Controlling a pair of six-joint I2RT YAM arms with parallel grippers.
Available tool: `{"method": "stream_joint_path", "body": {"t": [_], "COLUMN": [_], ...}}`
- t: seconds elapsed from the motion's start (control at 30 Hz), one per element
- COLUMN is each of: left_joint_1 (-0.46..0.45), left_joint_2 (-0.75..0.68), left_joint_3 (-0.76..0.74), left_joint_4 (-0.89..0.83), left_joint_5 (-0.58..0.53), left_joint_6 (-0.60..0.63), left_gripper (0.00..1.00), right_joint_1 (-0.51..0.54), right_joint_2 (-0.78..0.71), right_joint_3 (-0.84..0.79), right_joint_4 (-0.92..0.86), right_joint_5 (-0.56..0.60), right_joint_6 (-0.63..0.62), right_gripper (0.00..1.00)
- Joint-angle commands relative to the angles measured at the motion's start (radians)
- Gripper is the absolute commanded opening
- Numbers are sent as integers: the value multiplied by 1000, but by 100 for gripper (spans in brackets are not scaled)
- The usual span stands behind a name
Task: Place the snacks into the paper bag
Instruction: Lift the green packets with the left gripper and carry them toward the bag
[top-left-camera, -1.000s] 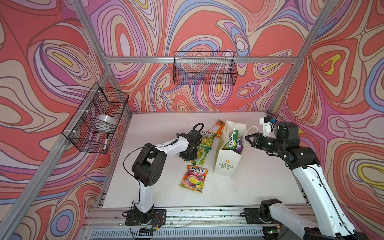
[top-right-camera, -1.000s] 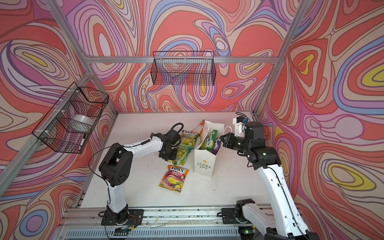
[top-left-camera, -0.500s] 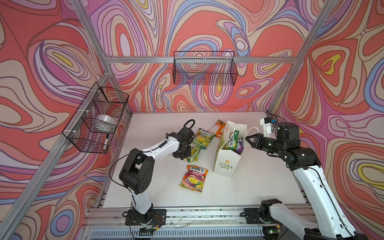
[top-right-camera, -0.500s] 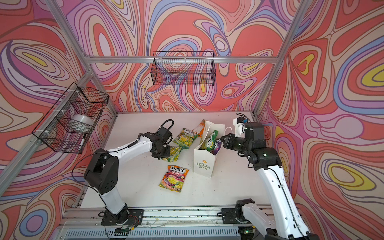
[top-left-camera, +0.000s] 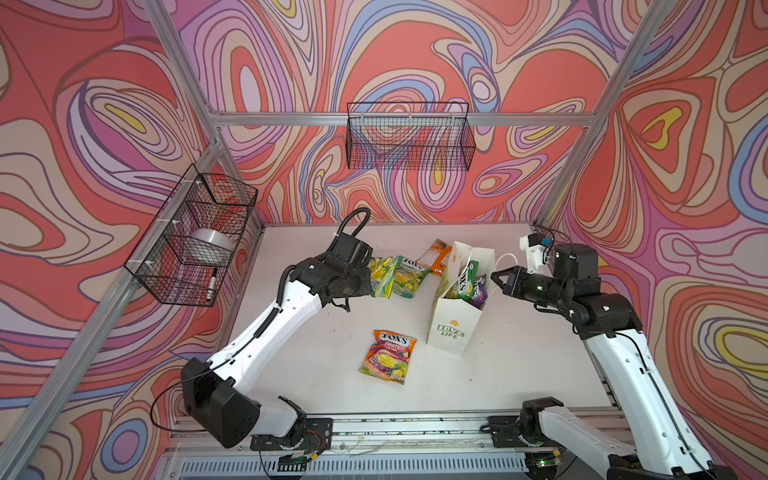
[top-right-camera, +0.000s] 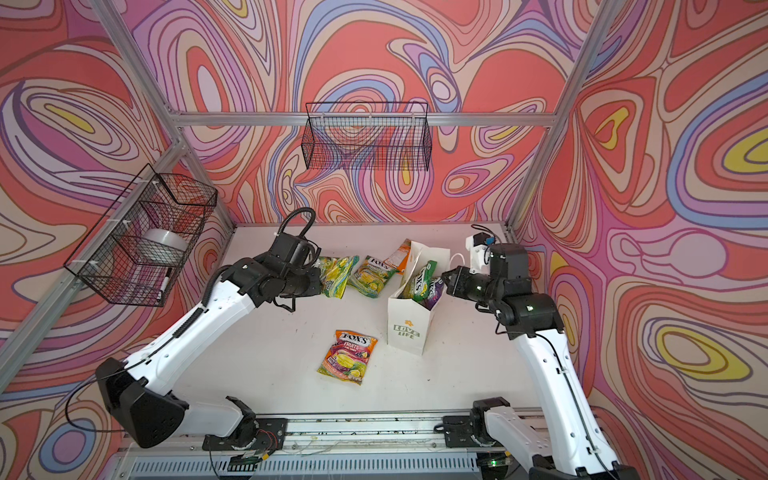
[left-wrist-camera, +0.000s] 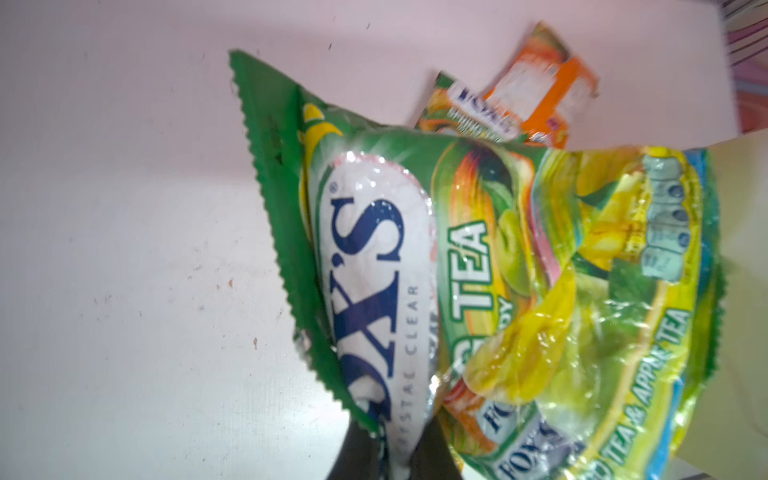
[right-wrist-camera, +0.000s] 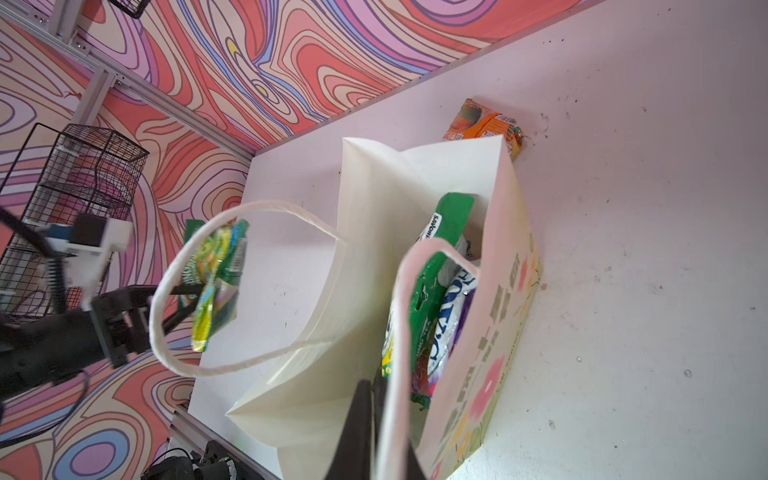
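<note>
**Hazards.** My left gripper (left-wrist-camera: 388, 451) is clamped on one corner of a green FOX'S packet (left-wrist-camera: 374, 249), which hangs clear of the table (top-left-camera: 316, 340). A second green packet lies apart from it on the table, and the pinch does not include it. A corner grip on glossy film can slip. The slack packet can also snag the rim on entry.

The paper bag (top-left-camera: 453, 324) stands on its base, right of the held packet. It looks tall and light, so I judge a sideways push can tip it.

My right gripper (right-wrist-camera: 376, 440) is closed on the near cord handle (right-wrist-camera: 392, 340). Pulling there can drag or topple the bag.

**Containers.**
- The side wire basket (top-left-camera: 166, 266) holds a silvery roll (top-left-camera: 210, 243) and a marker (top-left-camera: 212, 284).
- The back wire basket (top-left-camera: 409, 141) shows nothing inside.
- The paper bag holds green and purple packets (right-wrist-camera: 432, 291) standing on end.
- Three snacks lie outside it: a green packet (top-left-camera: 409, 276) and an orange packet (top-left-camera: 438, 257) just beside it, and a FOX'S Fruits packet (top-left-camera: 388, 355) nearer the front.
</note>
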Motion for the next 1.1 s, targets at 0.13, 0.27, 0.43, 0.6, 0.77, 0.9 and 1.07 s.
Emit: {"method": "stream_joint_path", "body": {"t": [0.13,0.27,0.43,0.6,0.77,0.9,1.07], "left_joint_1": [-187,-295,-374,-413,-429,-426,-402], "left_joint_2": [8,89,234,354,441,474,468], "left_joint_3": [338,476,603,655,649,620,573], "left_joint_4": [-17,50,134,227,280,276,237], "left_joint_5": [-19,35,129,229,279,236,127], "left_joint_6": [11,9,-38,-115,-189,-213,-200], "left_gripper": [8,8,7,7,7,6,6], "right_joint_1": [-3,-2,-2,-2,-2,-3,-3], "right_joint_2": [10,9,10,5,5,1,-7], "right_joint_3": [48,48,42,40,40,37,44], "right_joint_4": [17,22,26,27,27,26,14], "right_joint_5": [-6,-9,-15,-18,-15,-11,-1], "right_joint_6": [-16,-13,-10,-3,-7,-8,-16], "right_gripper": [0,0,0,0,0,0,0]}}
